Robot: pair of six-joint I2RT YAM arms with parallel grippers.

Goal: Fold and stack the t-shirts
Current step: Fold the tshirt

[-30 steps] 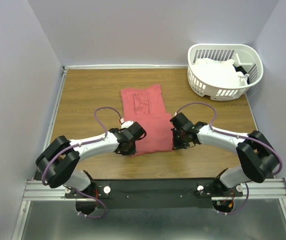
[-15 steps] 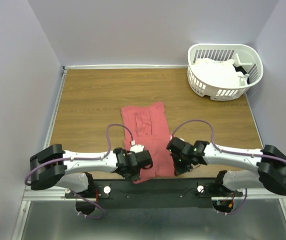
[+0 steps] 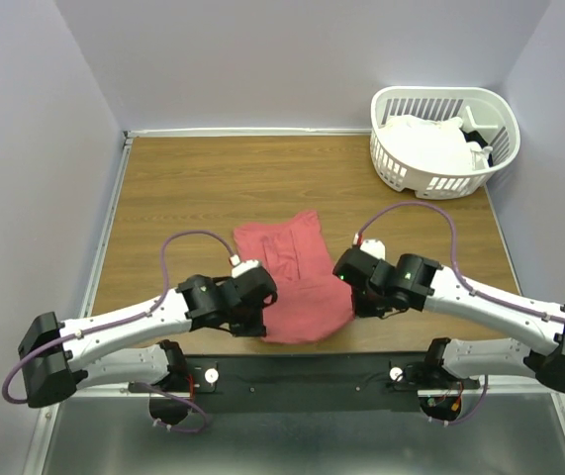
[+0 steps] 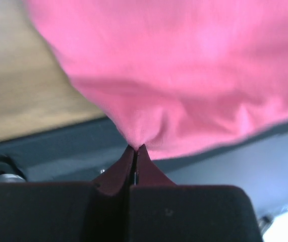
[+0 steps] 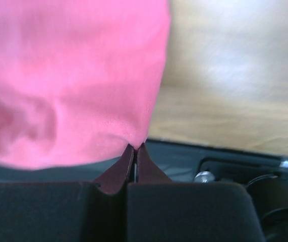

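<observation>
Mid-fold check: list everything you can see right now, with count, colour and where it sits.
table: one, brown wood grain, under everything.
laundry basket: one, white slatted plastic, far right corner of the table.
white t-shirts: a heap, number unclear, white, inside the laundry basket.
coral-red t-shirt: one, dusty coral-red, near middle of the table, its near edge gathered up.
left gripper: one, black, shut on the coral-red t-shirt's near left edge.
right gripper: one, black, shut on its near right edge.
</observation>
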